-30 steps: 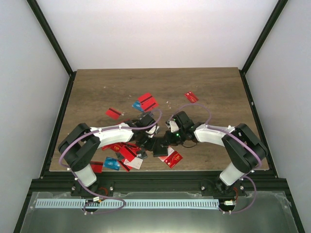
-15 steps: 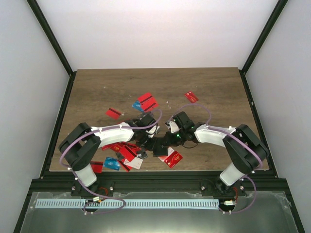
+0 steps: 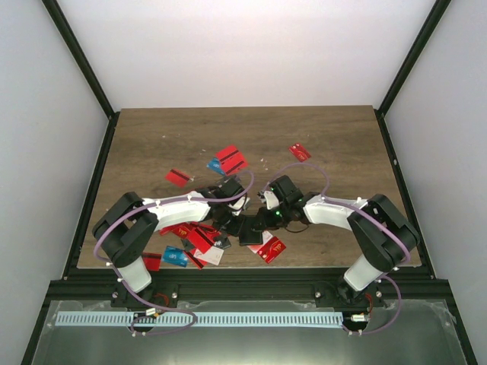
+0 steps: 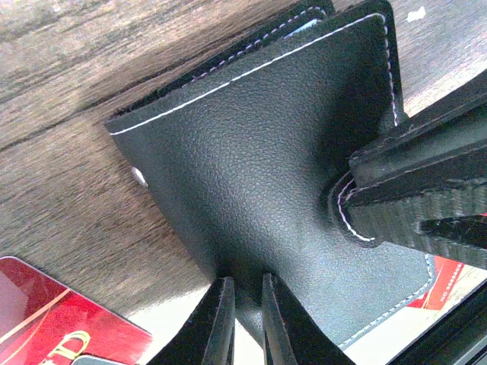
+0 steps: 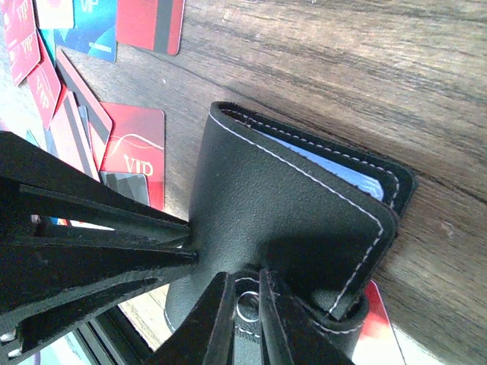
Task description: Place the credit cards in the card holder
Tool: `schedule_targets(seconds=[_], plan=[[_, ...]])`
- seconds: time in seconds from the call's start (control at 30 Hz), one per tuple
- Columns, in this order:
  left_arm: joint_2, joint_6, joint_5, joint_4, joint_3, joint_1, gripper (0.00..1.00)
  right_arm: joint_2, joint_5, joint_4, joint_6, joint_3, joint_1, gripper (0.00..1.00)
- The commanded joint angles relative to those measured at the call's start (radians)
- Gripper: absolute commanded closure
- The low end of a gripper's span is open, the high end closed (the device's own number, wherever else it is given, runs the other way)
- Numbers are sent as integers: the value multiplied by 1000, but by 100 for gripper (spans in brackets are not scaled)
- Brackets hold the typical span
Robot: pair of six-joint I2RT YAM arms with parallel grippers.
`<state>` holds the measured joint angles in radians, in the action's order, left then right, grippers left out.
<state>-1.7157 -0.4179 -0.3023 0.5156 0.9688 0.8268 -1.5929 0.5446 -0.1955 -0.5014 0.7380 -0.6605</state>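
Stitching white along black grained card holder (image 4: 251,160), folded; bluish card peeking.

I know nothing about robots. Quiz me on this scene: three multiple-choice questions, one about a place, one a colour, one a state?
1. Where is the black, white-stitched fold-over card holder?
A) far right corner
B) middle of the wooden table, towards the front
C) far left corner

2. Most of the thin plastic cards are:
A) green
B) yellow
C) red

3. The card holder is:
A) pinched by the left fingers and right fingers
B) untouched
C) buried under cards

Answers: 1 B, the top view shows it there. 2 C, red dominates, with a few blue. 3 A, each wrist view shows fingers clamping an edge.
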Motion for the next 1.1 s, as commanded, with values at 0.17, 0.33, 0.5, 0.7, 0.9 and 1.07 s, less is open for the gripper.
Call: schedule_targets(seconds=[0.17, 0.33, 0.5, 0.7, 0.9, 1.07], plan=[[-23, 8, 5, -28, 18, 0, 87, -41, -90, -104, 1, -4, -75, 92], [-20, 10, 6, -32, 13, 1, 87, -48, -186, -171, -15, 14, -142, 95], [-20, 7, 3, -36, 10, 1, 87, -84, -335, -275, -44, 64, -226, 97], [-24, 12, -1, -36, 10, 0, 87, -107, -457, -348, -111, 65, -318, 99], [-36, 18, -6, -40, 17, -3, 87, -24, -476, -293, -200, -24, -383, 99], [-46, 10, -23, -62, 9, -10, 87, 62, -496, -154, -279, -168, -415, 99]])
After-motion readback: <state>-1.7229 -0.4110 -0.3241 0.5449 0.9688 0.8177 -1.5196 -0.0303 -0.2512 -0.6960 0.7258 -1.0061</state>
